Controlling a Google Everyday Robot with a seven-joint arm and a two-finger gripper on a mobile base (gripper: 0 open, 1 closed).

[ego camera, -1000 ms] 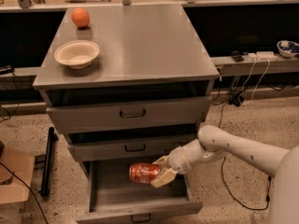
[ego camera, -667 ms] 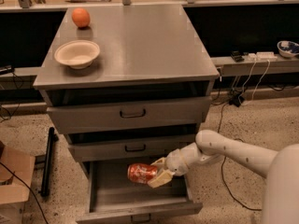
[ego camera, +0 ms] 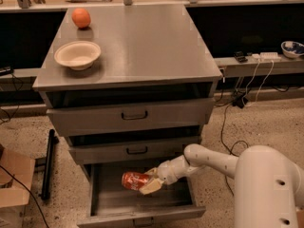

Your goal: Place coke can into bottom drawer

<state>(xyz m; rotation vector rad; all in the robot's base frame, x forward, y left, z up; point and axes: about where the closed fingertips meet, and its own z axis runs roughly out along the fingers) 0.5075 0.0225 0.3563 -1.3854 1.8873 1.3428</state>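
The red coke can lies on its side in my gripper, held over the inside of the open bottom drawer. My white arm reaches in from the lower right. The gripper is shut on the can's right end, with cream fingers above and below it. The drawer is pulled out and its small dark handle shows at the front edge. The two upper grey drawers are closed or nearly closed.
On the cabinet top sit a cream bowl and an orange at the back left. A cardboard box and a black bar stand on the floor to the left. Cables trail on the right.
My gripper with the can has moved slightly left and lower inside the open drawer. The can is still held.
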